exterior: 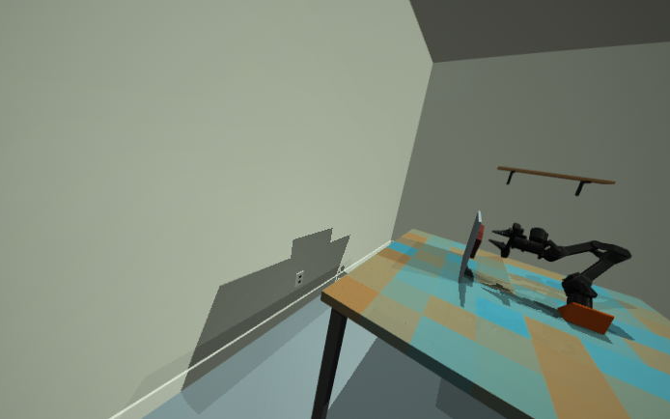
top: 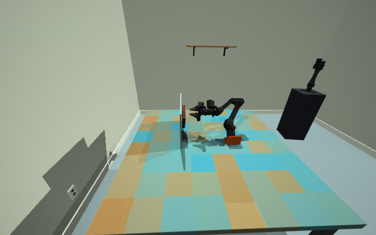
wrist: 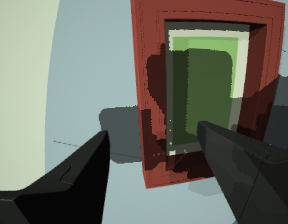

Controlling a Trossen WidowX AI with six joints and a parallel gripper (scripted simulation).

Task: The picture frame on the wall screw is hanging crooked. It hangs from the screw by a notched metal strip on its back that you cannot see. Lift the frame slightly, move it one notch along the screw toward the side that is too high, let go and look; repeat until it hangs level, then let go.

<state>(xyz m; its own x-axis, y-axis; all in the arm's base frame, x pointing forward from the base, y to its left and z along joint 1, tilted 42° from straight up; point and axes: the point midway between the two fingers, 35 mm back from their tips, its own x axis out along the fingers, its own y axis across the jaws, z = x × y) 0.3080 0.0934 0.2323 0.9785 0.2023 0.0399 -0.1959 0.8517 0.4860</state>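
Gripper (top: 190,112) (exterior: 491,236) (wrist: 153,132) open, jaws moderately wide, nothing held. Picture frame (top: 183,116) (exterior: 478,241) (wrist: 149,50): red, on the front face of upright thin panel (top: 180,131) (exterior: 466,260) (wrist: 90,75), above the tabletop. Fingertips point at the frame, short of it in top and exterior views, with a visible gap.

Wrist view: frame sits ahead, right of image center. One finger overlaps its lower opening in the image, the other is over pale panel, outside the frame's left edge. Green picture (wrist: 210,100) inside with a pale border; dark shadow across much of it. Frame edges look slanted, but the camera angle is poor, so level or crooked is probably not safe to call. Screw and back strip hidden.

Black arm (top: 234,116) (exterior: 603,267) bent, reaching toward the panel from orange base (top: 233,140) (exterior: 588,318) on patchwork table (top: 201,183) (exterior: 447,317), blue, teal and tan blocks. Shadows under arm and beside panel.

Background: wood shelf (top: 211,46) (exterior: 556,175) on two dark brackets, far wall. Outlet (top: 72,191) (exterior: 299,278) low on left wall. Top view also has dark pedestal (top: 300,116), right side, with black jointed device (top: 315,76) standing on it.
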